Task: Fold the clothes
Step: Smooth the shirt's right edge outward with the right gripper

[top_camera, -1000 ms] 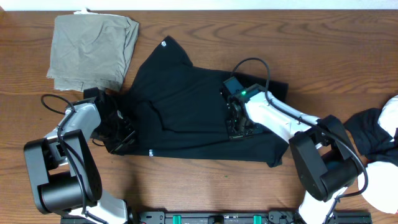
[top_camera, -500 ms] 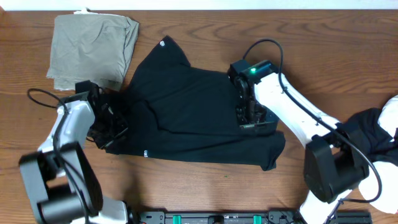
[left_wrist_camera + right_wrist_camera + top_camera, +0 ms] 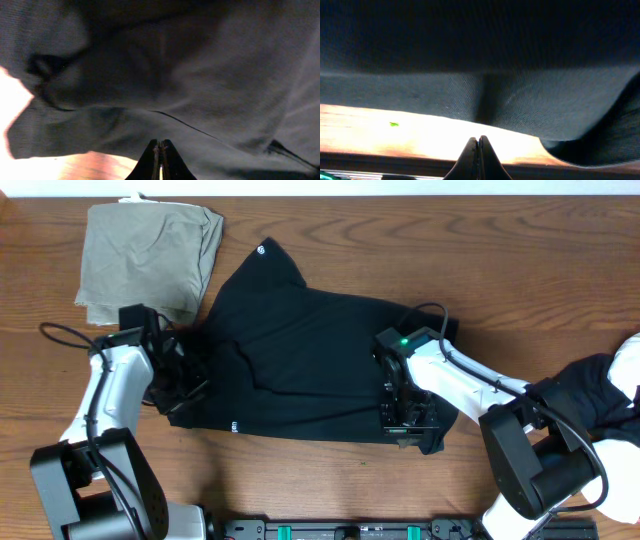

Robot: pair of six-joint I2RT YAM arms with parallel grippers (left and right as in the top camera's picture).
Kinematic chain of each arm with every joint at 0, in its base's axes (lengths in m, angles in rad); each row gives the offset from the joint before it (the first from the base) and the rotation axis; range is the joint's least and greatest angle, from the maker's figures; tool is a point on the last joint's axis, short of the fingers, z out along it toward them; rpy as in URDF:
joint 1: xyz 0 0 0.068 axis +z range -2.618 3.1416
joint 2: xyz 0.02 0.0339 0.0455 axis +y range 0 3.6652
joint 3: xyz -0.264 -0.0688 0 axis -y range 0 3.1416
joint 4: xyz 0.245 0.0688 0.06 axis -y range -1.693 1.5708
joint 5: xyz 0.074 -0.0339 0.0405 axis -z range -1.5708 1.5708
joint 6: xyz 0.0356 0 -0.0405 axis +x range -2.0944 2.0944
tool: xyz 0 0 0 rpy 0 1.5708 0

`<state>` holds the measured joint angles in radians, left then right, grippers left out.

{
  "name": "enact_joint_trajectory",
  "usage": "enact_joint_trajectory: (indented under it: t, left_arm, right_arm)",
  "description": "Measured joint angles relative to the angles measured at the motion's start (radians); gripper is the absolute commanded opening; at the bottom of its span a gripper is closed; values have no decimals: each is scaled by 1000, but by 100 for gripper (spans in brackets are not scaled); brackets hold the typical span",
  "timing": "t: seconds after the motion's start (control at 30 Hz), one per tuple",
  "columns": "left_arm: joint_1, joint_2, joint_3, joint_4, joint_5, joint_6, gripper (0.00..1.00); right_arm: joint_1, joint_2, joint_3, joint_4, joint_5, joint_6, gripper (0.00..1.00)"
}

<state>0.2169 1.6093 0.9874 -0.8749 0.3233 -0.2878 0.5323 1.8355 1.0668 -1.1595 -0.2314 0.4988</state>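
nearer the shirt (image 3: 300,365) hem, right end effector (image 3: 407,425)

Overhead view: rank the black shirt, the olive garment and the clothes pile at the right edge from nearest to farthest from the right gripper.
1. The black shirt: directly under the right gripper, which sits at its near right corner.
2. The clothes pile: off to the right, at the edge of the view.
3. The olive garment: far corner on the left, beyond the shirt.
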Motion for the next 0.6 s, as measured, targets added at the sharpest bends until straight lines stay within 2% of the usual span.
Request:
enact_joint_trajectory:
  t: [0.23,0.6]
  left_arm:
    - [-98,7,0,23,31,-7,6]
    - [-156,137,0,42,68,-26,6]
  right_arm:
    - [0,0,-13,3,-14,20,1]
    - [-20,0,-13,19,-14,21,1]
